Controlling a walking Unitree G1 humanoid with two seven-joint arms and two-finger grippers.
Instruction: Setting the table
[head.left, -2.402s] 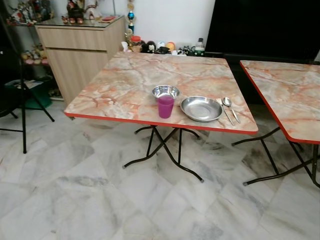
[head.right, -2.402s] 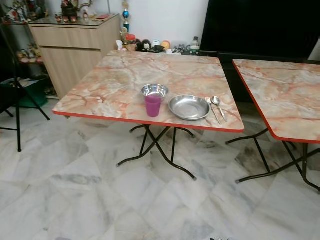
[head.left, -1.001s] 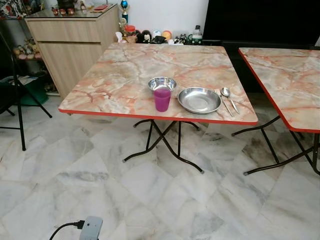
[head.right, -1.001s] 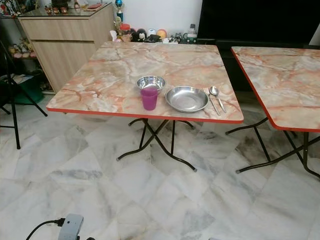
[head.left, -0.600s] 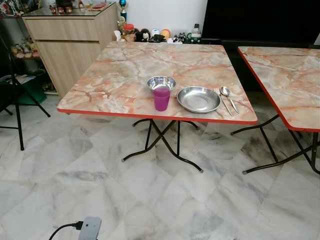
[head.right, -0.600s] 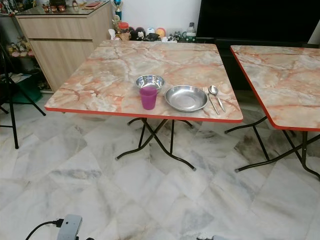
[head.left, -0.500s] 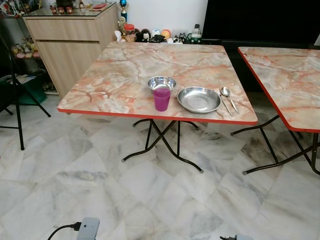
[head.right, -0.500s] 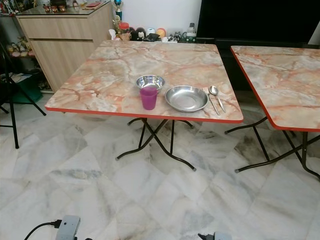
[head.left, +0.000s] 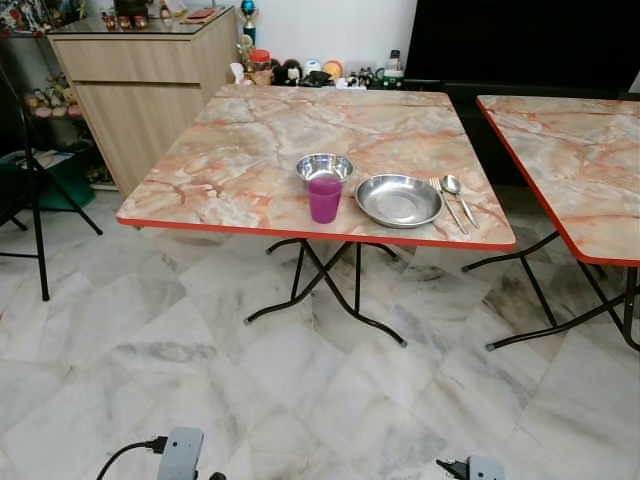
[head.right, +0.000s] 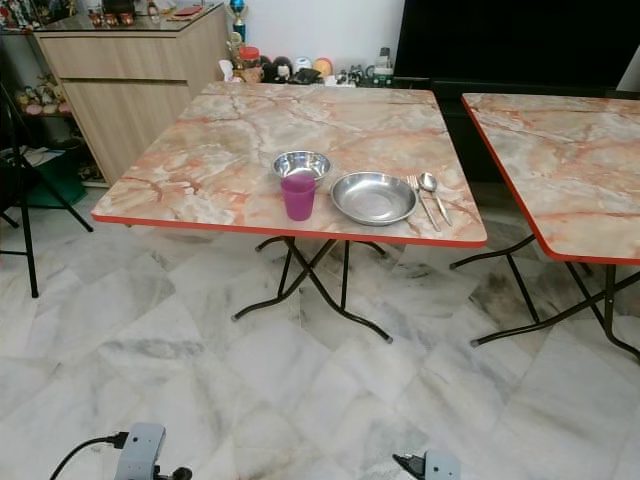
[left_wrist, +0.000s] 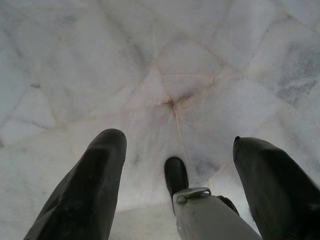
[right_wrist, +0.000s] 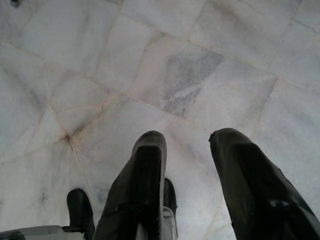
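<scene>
The camera has tilted down a little over the last seconds and both wrists have crept into the bottom of the head views, so the robot reads as standing off from a setting that looks finished. Left pincer (left_wrist: 175, 165) and right pincer (right_wrist: 187, 165) hang over the floor, the left spread wide, the right partly open, holding nothing. On the table (head.left: 250, 150) the plate (head.left: 398, 200) is the landmark: purple cup (head.left: 324, 198) and steel bowl (head.left: 324, 166) to its left, fork (head.left: 447, 203) and spoon (head.left: 457, 195) to its right. Second table (head.left: 570, 170) further right; open floor between
</scene>
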